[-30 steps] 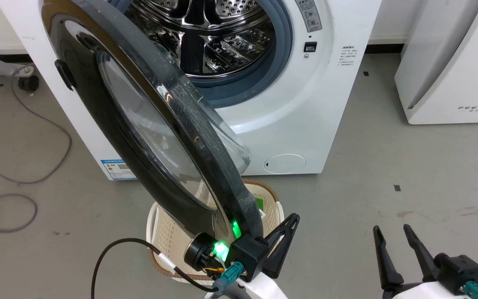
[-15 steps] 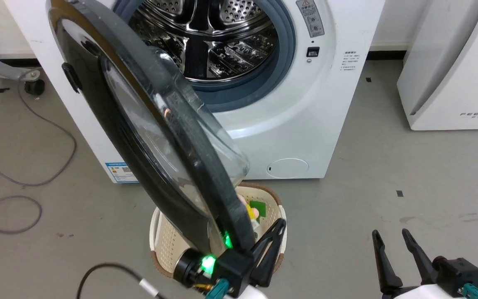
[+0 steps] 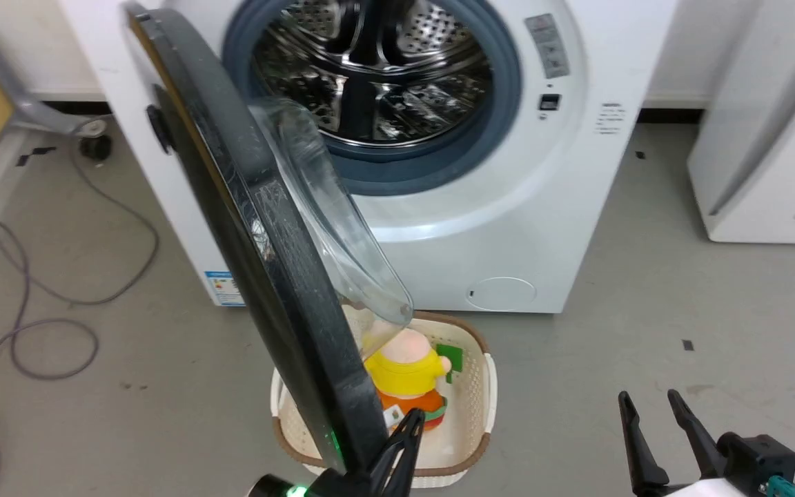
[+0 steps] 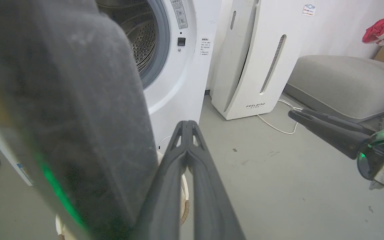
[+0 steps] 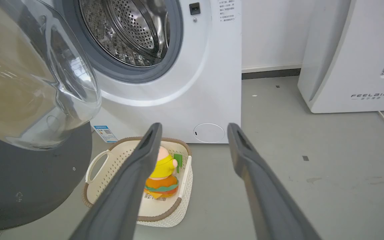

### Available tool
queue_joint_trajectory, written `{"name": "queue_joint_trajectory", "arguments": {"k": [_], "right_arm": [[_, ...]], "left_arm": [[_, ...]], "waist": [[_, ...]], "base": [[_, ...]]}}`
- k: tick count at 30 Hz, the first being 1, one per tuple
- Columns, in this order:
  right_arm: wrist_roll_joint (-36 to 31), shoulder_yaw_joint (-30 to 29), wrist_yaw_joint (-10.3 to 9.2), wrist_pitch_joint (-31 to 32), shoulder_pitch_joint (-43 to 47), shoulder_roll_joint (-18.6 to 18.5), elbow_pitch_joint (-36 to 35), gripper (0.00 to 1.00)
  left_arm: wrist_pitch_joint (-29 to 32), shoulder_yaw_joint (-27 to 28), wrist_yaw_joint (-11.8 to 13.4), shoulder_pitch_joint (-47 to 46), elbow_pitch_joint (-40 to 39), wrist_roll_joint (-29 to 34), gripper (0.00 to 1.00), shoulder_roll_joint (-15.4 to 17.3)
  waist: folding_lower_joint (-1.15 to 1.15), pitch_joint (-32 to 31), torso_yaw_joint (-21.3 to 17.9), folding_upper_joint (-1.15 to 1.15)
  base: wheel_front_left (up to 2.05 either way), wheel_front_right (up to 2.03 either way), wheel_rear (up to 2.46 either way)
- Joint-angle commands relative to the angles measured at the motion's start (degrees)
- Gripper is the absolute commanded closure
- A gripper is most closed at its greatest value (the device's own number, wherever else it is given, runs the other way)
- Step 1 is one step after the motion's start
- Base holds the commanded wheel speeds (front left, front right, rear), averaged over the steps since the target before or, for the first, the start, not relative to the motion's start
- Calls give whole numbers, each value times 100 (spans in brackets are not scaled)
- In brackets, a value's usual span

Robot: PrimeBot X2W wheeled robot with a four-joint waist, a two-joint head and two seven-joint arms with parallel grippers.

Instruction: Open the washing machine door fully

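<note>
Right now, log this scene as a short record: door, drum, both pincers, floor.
door: washing machine door swung well out, hinged at the left in the head view, almost edge-on to that camera
drum: drum exposed, steel, no laundry visible
left pincer: left pincer shut, fingers against the door's lower rim on its glass side
right pincer: right pincer open, apart from the door, holding nothing
floor: cream basket with a plush toy in front of the washing machine, below the door
</note>
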Motion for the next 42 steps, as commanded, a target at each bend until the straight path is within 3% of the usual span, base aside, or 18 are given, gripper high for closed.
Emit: {"name": "queue_joint_trajectory", "arguments": {"k": [1,9,16,25,34,42], "right_arm": [[8,-10,-4,28,81,23,14,0],[-14,-72,-4,88,142,23,-29,0],[6,-164,-4,94,133,23,-58,0],[-1,-162,-4,113,85,23,-41,0],[-22,-163,-4,132,7,23,-58,0],[18,-112,-4,147,-50,23,-28,0]], "left_arm": [[14,81,76,135,-88,-44,100,115],[60,167,278,442,-445,-2,100,346],[71,226,437,588,-656,5,100,420],[-20,468,677,680,-704,-34,100,486],[-129,851,905,722,-566,-116,100,623],[-269,1490,1005,580,-160,-285,100,937]], "waist": [[0,-23,137,0],[0,-47,741,0],[0,57,1484,0],[0,119,2136,0],[0,199,2397,0],[0,239,2287,0]], "base": [[0,0,0],[0,0,0],[0,0,0],[0,0,0],[0,0,0],[0,0,0]]}}
